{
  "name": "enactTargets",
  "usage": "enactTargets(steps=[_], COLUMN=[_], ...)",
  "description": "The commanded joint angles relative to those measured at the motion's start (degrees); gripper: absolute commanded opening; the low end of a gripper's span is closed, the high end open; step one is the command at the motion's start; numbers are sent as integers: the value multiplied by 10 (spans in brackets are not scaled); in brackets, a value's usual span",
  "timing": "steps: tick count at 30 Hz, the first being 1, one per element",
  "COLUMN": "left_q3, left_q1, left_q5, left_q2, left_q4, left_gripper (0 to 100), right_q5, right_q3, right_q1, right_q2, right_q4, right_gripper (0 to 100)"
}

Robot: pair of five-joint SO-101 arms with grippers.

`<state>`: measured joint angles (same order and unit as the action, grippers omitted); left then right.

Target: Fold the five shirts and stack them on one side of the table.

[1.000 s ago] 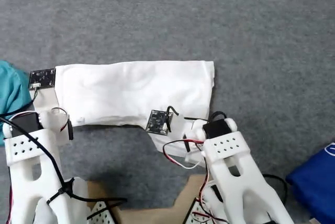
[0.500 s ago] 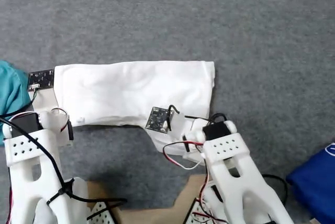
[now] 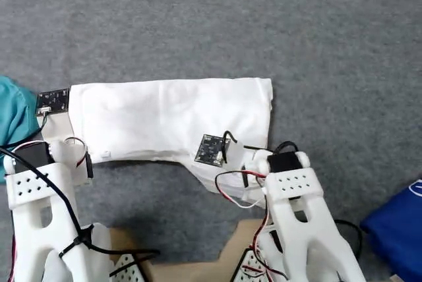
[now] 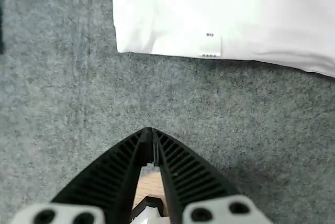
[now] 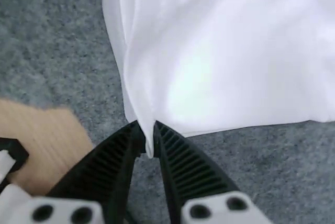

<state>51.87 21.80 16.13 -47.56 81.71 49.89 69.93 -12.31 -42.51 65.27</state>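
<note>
Nearest the arms' bases, the right gripper [image 5: 149, 141] is clamped on a thin pinch of the white shirt [image 3: 165, 114] at its near edge, the cloth gathered between the closed jaws. The left gripper [image 4: 153, 139] is closed on nothing above the grey table cover [image 3: 277, 25], just short of the shirt's near left corner, where a small label [image 4: 210, 45] lies. Beyond them the shirt is spread as a long band across the middle of the table, with a teal shirt [image 3: 13, 114] at the left edge and a blue shirt [image 3: 399, 226] at the right. For a clean fold, the pinched flap should probably be lifted only enough to clear the cloth beneath and then laid square over the band. The left corner may need to be pinned, lest the whole shirt be dragged. Compared with a second ago, the right arm has been drawn rightward and toward its base. The near flap and right edge of the shirt have been pulled slightly with it. The left arm has not been moved.
</note>
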Motion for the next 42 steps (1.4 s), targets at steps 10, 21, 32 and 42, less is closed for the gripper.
enactTargets(steps=[10, 21, 32, 42], left_q3=[-2, -2, -2, -2], left_q1=[4, 4, 4, 5], left_q5=[-2, -3, -4, -3], left_q2=[-12, -12, -12, -12], left_q4=[3, 3, 3, 3], left_gripper=[19, 19, 19, 19], right_q5=[55, -24, -33, -49], right_q3=[-51, -80, -7, -23], right_q1=[-2, -175, -190, -187], right_q2=[-24, -170, 19, 154], right_q4=[97, 180, -28, -104], right_gripper=[263, 357, 357, 327])
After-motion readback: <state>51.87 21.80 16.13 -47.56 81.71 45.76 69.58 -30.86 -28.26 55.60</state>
